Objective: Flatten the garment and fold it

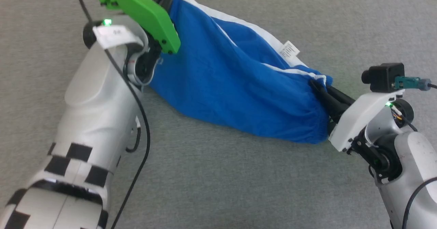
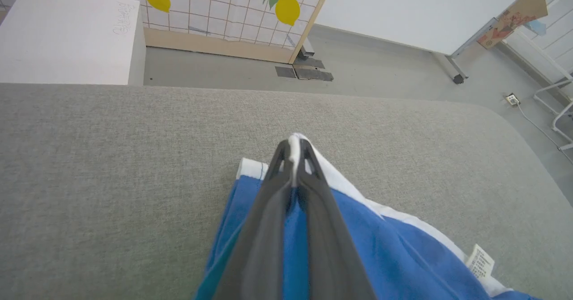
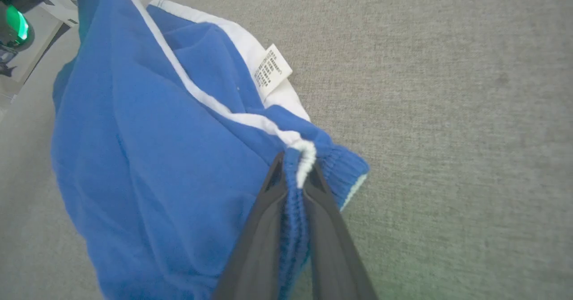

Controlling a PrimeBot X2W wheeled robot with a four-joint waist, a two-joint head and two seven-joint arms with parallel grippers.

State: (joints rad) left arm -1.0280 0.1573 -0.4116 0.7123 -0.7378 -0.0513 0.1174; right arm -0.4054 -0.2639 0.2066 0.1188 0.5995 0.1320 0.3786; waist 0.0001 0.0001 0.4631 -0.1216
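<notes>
Slung between two claws over a grey cloth-covered counter (image 1: 239,174): bright royal-blue soft fabric shorts with white trim bands (image 1: 235,85), stretched on a slant and sagging through the middle, lower fold down at the counter or just above it, contact too close to call. Sewn at the upper white band, a small white printed care label (image 1: 289,49). Up and well to the left of the label, the dark two-fingered left claw (image 2: 294,150), pinched tight on a white hem corner (image 2: 253,168) and raised above the counter. Down and to the right of the label, much nearer to it, the matching right claw (image 3: 295,165), closed on the ribbed blue waistband (image 3: 344,168) and a twist of white trim. Long axis of the garment therefore straight from claw to claw, passing just below the label, with cloth lying away from each claw toward the other. Folding step apparently in hand, one leg being laid over the other. Next move likely a matter of letting go of both ends; uneven release liable to leave the slack belly bunched below the label.
</notes>
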